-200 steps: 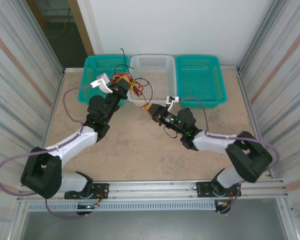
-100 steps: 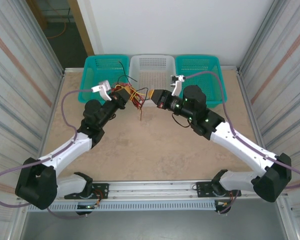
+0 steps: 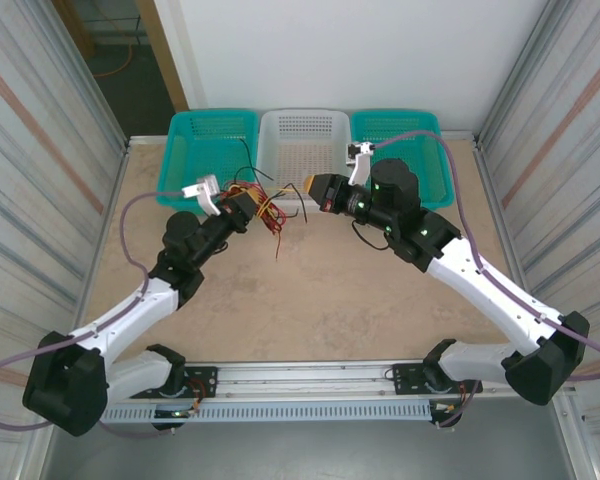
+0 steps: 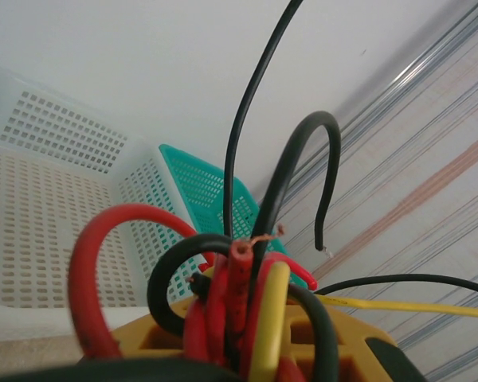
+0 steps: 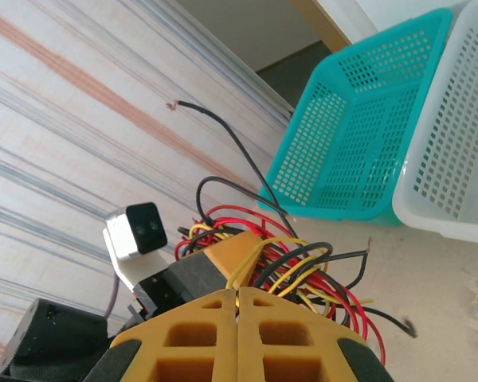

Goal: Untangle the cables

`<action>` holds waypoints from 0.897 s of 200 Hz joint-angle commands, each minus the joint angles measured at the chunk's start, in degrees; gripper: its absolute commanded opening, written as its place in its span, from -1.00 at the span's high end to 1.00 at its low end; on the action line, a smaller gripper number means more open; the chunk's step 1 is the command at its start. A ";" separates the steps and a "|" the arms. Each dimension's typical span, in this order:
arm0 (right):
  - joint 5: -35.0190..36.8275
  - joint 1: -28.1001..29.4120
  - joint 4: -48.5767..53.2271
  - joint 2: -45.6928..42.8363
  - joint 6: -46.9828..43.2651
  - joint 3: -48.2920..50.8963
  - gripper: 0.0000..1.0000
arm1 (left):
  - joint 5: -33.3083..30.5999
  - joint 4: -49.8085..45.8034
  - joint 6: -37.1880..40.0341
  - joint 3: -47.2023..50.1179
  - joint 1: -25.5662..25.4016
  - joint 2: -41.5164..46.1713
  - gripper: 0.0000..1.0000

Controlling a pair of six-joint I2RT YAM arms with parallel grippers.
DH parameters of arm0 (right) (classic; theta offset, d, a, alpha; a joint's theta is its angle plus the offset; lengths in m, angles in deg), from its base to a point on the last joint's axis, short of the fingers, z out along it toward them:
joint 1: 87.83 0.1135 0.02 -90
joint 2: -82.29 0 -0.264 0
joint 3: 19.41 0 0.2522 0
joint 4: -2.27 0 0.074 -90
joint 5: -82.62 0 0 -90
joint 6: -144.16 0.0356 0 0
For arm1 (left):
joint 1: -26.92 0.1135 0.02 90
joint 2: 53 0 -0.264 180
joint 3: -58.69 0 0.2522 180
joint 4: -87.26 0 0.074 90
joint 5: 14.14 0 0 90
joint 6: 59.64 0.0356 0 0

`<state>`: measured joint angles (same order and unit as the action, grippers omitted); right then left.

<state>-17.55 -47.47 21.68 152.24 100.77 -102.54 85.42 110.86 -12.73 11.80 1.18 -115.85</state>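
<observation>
The cables [image 3: 267, 208] are a tangled bunch of thin red, black and yellow wires held above the table in front of the white basket [image 3: 302, 128]. My left gripper [image 3: 248, 206] is shut on the bunch from the left. Close up, red, yellow and black strands [image 4: 240, 296] pack the space between its orange fingers [image 4: 344, 334]. My right gripper [image 3: 313, 189] faces it from the right, shut, with one yellow cable [image 5: 264, 253] pinched in the seam between its fingertips [image 5: 237, 294]. The bunch [image 5: 323, 274] and the left gripper [image 5: 229, 248] lie just beyond them.
Three baskets line the back edge: a teal one [image 3: 208, 135] on the left, the white one in the middle, and a teal one [image 3: 424, 128] on the right. Corrugated walls [image 3: 40, 170] close both sides. A loose black end [image 3: 280, 250] hangs toward the table.
My left gripper drew the bunch down and a little toward the near side. My right arm lifted and swung to the back, ending close to the bunch.
</observation>
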 commanded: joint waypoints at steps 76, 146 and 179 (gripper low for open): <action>1.22 1.31 -23.32 0.24 8.96 20.75 1.00 | -4.99 13.06 -20.55 -2.30 1.13 3.59 1.00; -1.71 6.01 -39.52 7.02 16.09 25.98 1.00 | -9.48 19.92 -30.79 -4.18 1.47 0.80 1.00; -4.32 9.30 -43.90 9.70 16.46 24.71 1.00 | -12.74 19.08 -29.08 -4.06 1.48 0.97 1.00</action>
<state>-18.27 -40.78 -18.78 159.89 116.58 -76.33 77.27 123.78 -40.59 10.43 2.23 -115.44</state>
